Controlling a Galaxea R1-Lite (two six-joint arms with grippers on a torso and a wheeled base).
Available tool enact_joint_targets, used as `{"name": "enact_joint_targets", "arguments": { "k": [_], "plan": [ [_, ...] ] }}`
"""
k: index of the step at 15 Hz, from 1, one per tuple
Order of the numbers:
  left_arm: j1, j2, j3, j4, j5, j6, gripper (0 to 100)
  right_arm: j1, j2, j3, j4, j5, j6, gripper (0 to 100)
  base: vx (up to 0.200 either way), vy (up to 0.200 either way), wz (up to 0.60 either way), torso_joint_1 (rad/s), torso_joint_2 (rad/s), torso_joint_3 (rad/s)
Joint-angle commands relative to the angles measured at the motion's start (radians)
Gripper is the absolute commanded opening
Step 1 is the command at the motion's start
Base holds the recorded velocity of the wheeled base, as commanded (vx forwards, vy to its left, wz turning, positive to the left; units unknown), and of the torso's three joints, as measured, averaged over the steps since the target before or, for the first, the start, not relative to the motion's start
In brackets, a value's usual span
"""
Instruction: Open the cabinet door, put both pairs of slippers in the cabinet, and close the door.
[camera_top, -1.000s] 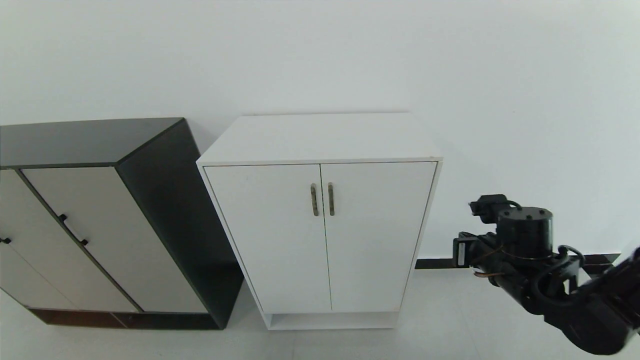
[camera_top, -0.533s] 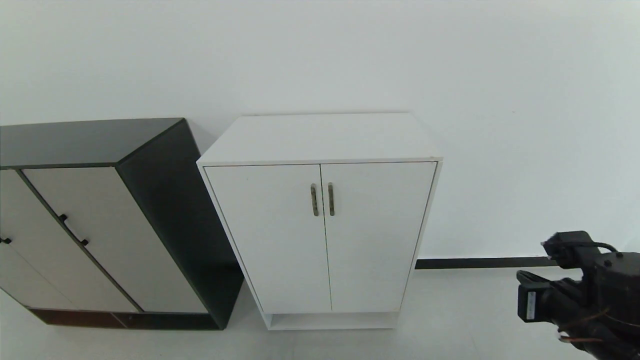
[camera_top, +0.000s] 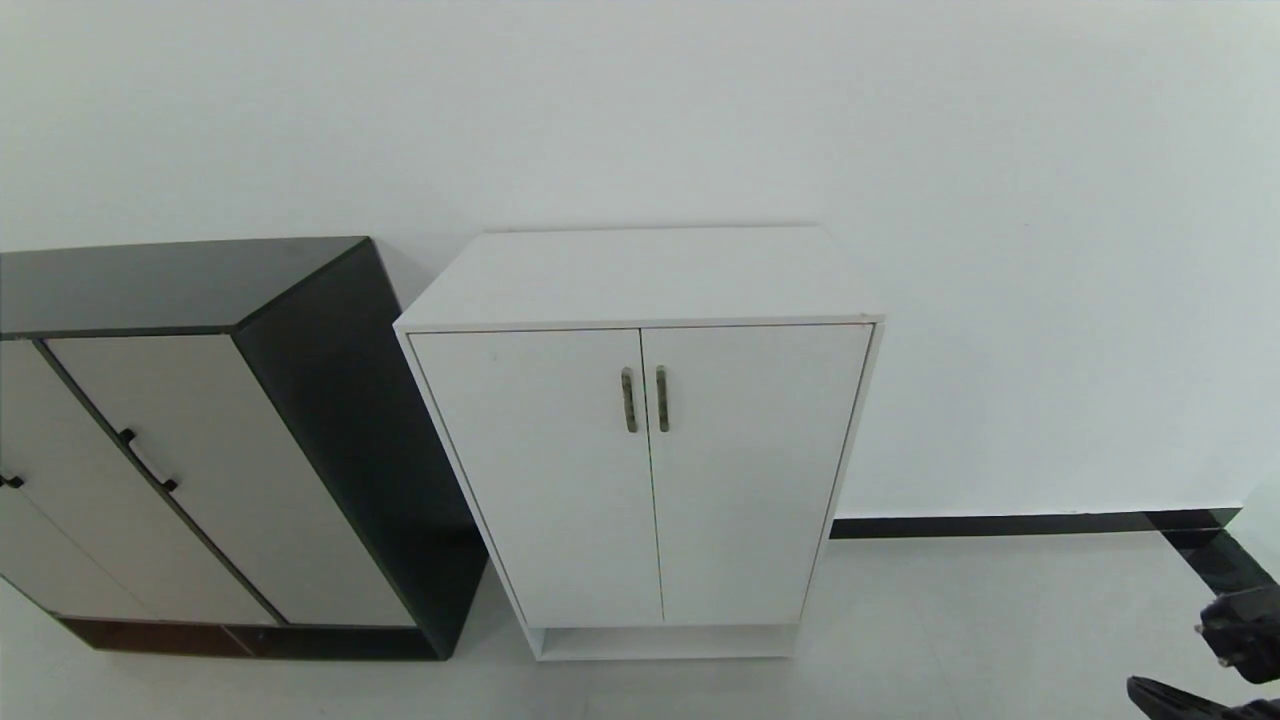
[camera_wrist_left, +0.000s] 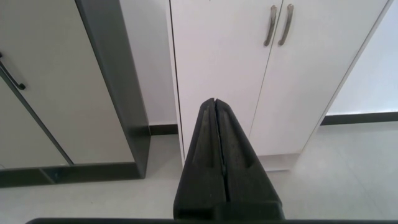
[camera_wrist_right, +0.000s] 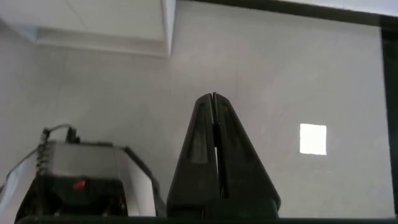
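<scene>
1. Two handles (camera_top: 628, 399) are set side by side on the shut cabinet (camera_top: 740, 480); the wrong one could be caught.
2. Left tool (camera_wrist_left: 214, 102) and right tool (camera_wrist_right: 214, 98) are pressed together; handles would be knocked, not gripped.

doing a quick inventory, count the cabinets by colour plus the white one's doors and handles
white cabinet: 1
black cabinet: 1
white doors: 2
door handles: 2
total: 6
</scene>
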Motion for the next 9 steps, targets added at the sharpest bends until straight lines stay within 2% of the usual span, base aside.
{"name": "enact_joint_targets", "arguments": {
  "k": [1,4,6,9],
  "plan": [
    [0.0,0.001,0.0,0.0,0.0,0.0,0,0.016,-0.215,0.002,0.167,0.076,-0.02,0,0.0,0.0,0.0,0.0,0.0,0.0],
    [0.0,0.001,0.0,0.0,0.0,0.0,0,0.016,-0.464,0.0,0.43,0.246,-0.114,0,0.0,0.0,0.0,0.0,0.0,0.0],
    [0.0,0.001,0.0,0.0,0.0,0.0,0,0.018,-0.58,0.002,0.548,0.315,-0.157,0,0.0,0.0,0.0,0.0,0.0,0.0],
    [0.0,0.001,0.0,0.0,0.0,0.0,0,0.018,-0.622,-0.006,0.575,0.332,-0.16,0,0.0,0.0,0.0,0.0,0.0,0.0]
  ]
}}
